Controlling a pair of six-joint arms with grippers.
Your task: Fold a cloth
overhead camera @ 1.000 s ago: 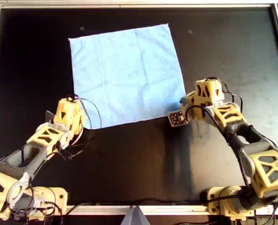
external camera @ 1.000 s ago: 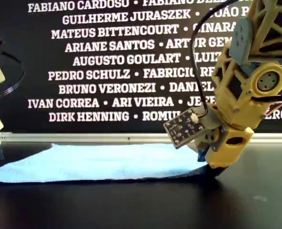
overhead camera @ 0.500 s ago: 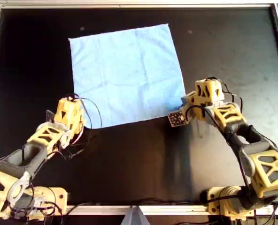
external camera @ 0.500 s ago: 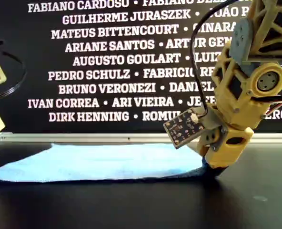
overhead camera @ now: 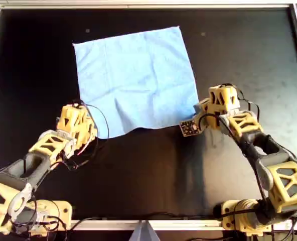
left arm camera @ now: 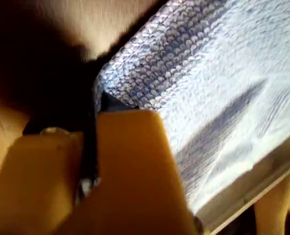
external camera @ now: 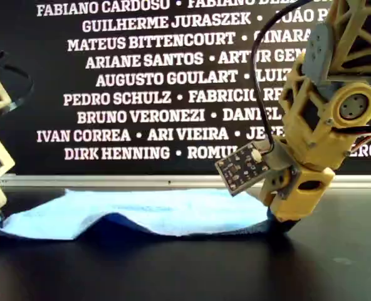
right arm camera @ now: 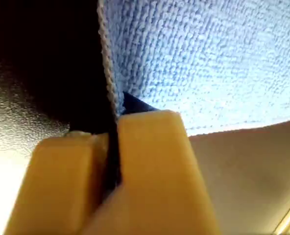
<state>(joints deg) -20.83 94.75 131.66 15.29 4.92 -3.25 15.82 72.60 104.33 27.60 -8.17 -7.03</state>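
**Gripping both near corners, ready to lift**

Pinching has been made at both near corners of the cloth [overhead camera: 136,80], which lies spread on the black tabletop [overhead camera: 239,55], toward the overhead view's upper middle. The left claw [overhead camera: 88,131] is pressed together on the corner at the overhead view's lower left; its wrist view shows the ribbed fabric caught at the yellow tip. The right claw [overhead camera: 197,114] likewise pinches the corner at the overhead view's lower right. In the exterior view the near edge humps up off the tabletop between the two claws, so the lifting step looks to be starting.

Next, by my judgement, both claws should rise together and carry the near edge across to the far edge, keeping level so the thin fabric does not sag or slip out.

Behind the tabletop a black board [external camera: 141,81] bears white names: "GUILHERME JURASZEK", "MATEUS BITTENCOURT", "ARIANE SANTOS", "AUGUSTO GOULART", "PEDRO SCHULZ", "BRUNO VERONEZI", "IVAN CORREA", "ARI VIEIRA", "DIRK HENNING". Others are cut off or hidden.
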